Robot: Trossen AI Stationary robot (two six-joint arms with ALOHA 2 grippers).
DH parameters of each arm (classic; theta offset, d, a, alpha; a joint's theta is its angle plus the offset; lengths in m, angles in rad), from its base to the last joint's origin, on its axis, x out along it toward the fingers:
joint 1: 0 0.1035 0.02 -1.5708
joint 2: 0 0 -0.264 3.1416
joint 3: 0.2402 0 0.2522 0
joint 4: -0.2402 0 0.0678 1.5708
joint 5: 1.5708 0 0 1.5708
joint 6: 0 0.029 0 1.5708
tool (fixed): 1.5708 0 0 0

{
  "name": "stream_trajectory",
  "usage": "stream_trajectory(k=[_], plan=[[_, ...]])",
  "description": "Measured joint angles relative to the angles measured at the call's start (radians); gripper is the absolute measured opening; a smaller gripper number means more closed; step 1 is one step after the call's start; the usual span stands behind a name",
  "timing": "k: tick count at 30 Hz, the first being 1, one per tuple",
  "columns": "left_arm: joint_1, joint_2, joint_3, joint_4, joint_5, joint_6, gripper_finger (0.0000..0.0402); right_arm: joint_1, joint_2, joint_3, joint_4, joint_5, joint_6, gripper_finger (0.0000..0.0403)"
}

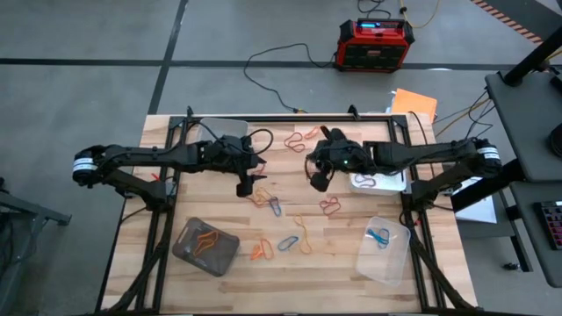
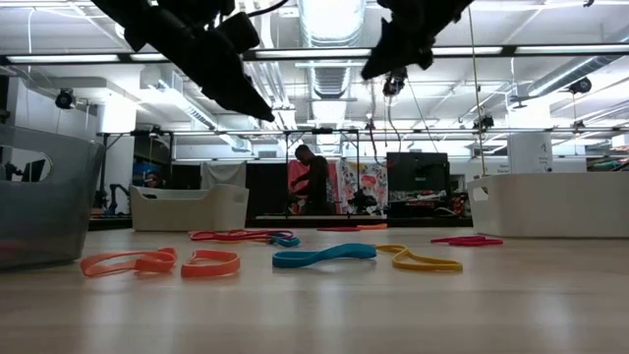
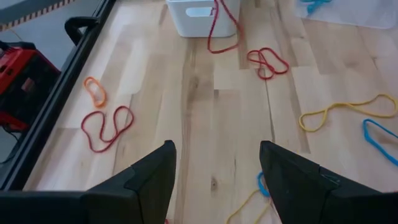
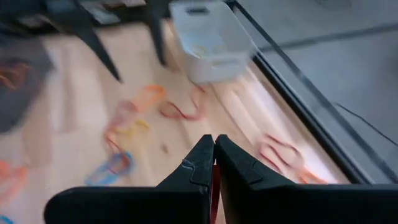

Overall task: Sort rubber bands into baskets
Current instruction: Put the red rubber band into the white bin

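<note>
I see my left arm stretched over the wooden table [image 1: 219,298], its left gripper [image 1: 245,187] hanging spread and empty above loose thin rubber bands [image 1: 273,204]. My right gripper [image 1: 316,180] hovers mid-table, fingers pressed together pinching a red strand. The smoky tub [image 1: 205,247] sits near-left.

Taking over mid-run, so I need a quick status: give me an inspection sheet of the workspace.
Surface: wooden table, bands scattered mid-table.
Job's things: loose rubber bands; grey basket holds orange, clear basket holds blue, white basket holds red.
Clutter: orange sheet.
Grippers: left tool open, empty; right tool shut, red showing between its fingers.
Cables: black cable on floor.
Surroundings: red-and-black box; a person beyond.
</note>
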Motion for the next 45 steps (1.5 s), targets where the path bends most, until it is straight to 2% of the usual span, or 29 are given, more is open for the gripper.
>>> stream_trajectory(k=[5,13,19,22,26,34,39,45], plan=[[0.000,0.000,0.000,0.001,-0.002,-0.012,0.0216,-0.001,0.015,0.112,-0.270,0.097,0.048,0.0009],[0.000,0.000,0.000,0.002,-0.002,-0.012,0.0216,-0.005,0.015,0.202,-0.551,0.159,0.135,0.0009],[0.000,0.006,0.000,0.006,-0.002,-0.012,0.0216,-0.016,0.015,0.221,-0.805,0.258,0.309,0.0009],[0.000,0.012,0.000,0.016,-0.002,-0.012,0.0216,-0.035,0.015,0.211,-0.906,0.268,0.403,0.0009],[0.000,0.018,0.000,0.020,-0.002,-0.011,0.0216,-0.061,0.015,0.189,-0.970,0.270,0.476,0.0009],[0.001,0.017,0.000,0.019,-0.035,0.015,0.0216,-0.101,0.015,0.178,-0.971,0.266,0.468,0.0009],[0.002,0.005,0.000,-0.038,-0.114,0.049,0.0216,-0.111,0.015,0.178,-0.971,0.266,0.467,0.0009],[0.003,-0.048,0.050,-0.287,-0.298,0.079,0.0216,-0.111,0.015,0.177,-0.984,0.264,0.467,0.0009]])
